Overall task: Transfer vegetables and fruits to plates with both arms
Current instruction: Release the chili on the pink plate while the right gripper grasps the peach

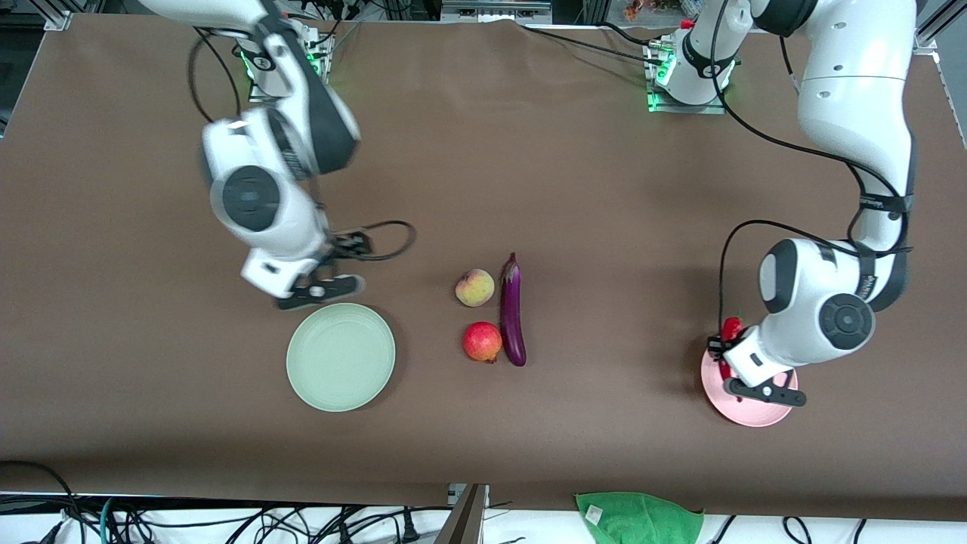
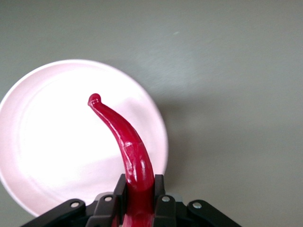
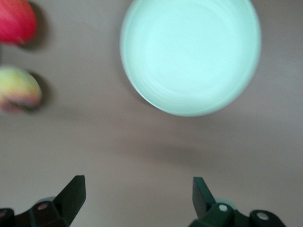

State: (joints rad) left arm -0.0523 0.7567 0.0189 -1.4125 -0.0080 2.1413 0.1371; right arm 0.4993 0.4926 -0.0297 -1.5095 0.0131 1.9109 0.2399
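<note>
My left gripper (image 1: 727,361) is shut on the red chili pepper (image 1: 731,329) and holds it over the pale pink plate (image 1: 752,414). In the left wrist view the chili (image 2: 125,142) curves out from between the fingers (image 2: 161,189) above the pink plate (image 2: 42,142). My right gripper (image 1: 321,291) is open and empty over bare table beside the mint green plate (image 1: 340,357). The right wrist view shows this plate (image 3: 189,54), the pomegranate (image 3: 16,21) and the peach (image 3: 18,90). The peach (image 1: 475,288), pomegranate (image 1: 483,341) and purple eggplant (image 1: 512,313) lie together mid-table.
A green cloth (image 1: 638,517) lies at the table edge nearest the front camera. Brown table (image 1: 604,227) stretches between the fruit group and the pink plate. Cables hang below the table's front edge.
</note>
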